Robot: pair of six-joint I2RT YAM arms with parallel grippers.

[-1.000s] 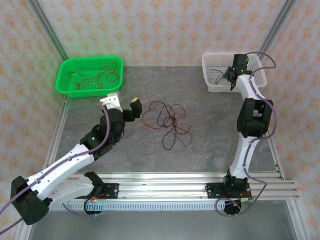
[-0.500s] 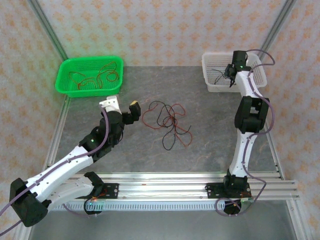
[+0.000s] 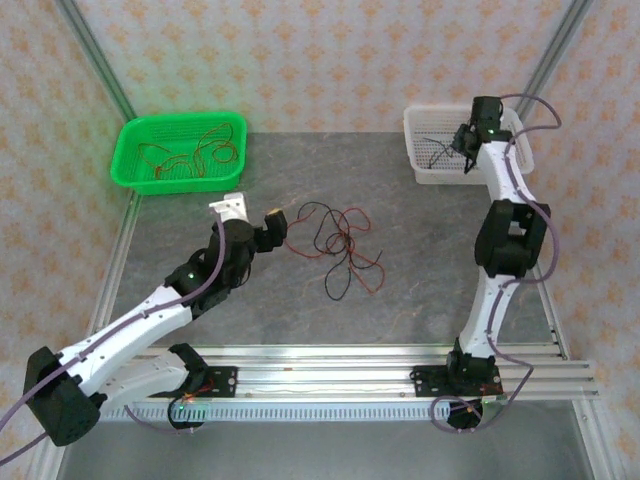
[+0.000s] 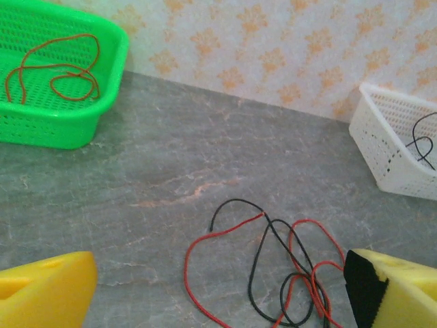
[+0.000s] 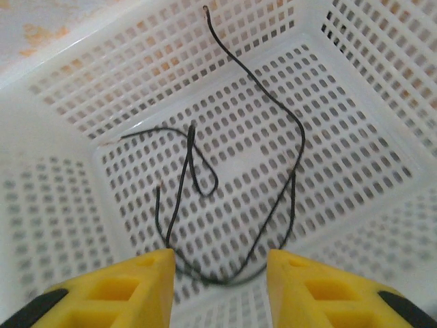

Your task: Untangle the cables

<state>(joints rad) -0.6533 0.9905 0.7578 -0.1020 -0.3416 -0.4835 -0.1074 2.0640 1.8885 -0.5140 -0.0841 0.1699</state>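
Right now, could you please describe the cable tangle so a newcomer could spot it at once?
On the grey table, look between the green basket and the white basket. The tangle lies on the bare middle, by the left gripper. It alone mixes red and black wires; each basket holds one colour.

Orange-patterned, perhaps floral, walls surround a grey marbled tabletop.

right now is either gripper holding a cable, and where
Nothing held: left gripper open near the tangle; right gripper open over the black wire.
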